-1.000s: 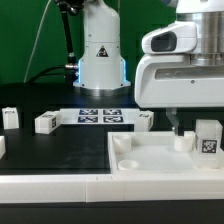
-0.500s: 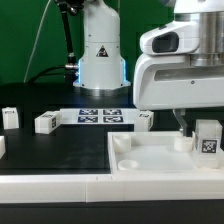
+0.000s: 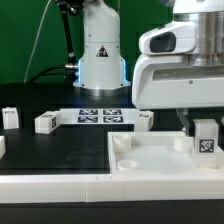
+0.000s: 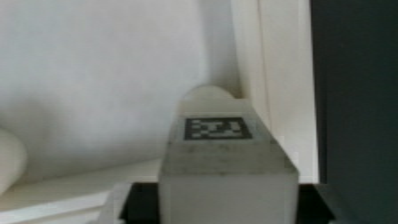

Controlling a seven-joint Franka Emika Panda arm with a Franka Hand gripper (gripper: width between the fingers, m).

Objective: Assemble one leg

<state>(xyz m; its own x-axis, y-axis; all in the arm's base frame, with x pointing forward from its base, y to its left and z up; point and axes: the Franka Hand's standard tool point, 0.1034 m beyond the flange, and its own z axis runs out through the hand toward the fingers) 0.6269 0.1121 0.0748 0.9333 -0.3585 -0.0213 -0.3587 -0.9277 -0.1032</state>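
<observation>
The leg (image 3: 206,140), a small white post with a black-and-white tag, stands upright at the near right corner of the large white tabletop (image 3: 150,165). My gripper (image 3: 203,128) comes down on it from above, and its dark fingers (image 3: 188,122) flank the leg's top. In the wrist view the leg (image 4: 222,150) fills the space between the two dark fingers of my gripper (image 4: 228,205), which touch its sides. The tabletop (image 4: 89,90) lies behind it. Whether the leg's lower end sits in a socket is hidden.
Three more white legs lie on the black table: two at the exterior view's left (image 3: 10,117) (image 3: 45,122) and one by the tabletop's back edge (image 3: 146,120). The marker board (image 3: 100,115) lies before the robot base (image 3: 100,55). Round sockets (image 3: 128,162) show in the tabletop.
The visible finger has moved toward the leg, from a gap beside it to against it. The leg has shifted slightly toward the exterior view's left.
</observation>
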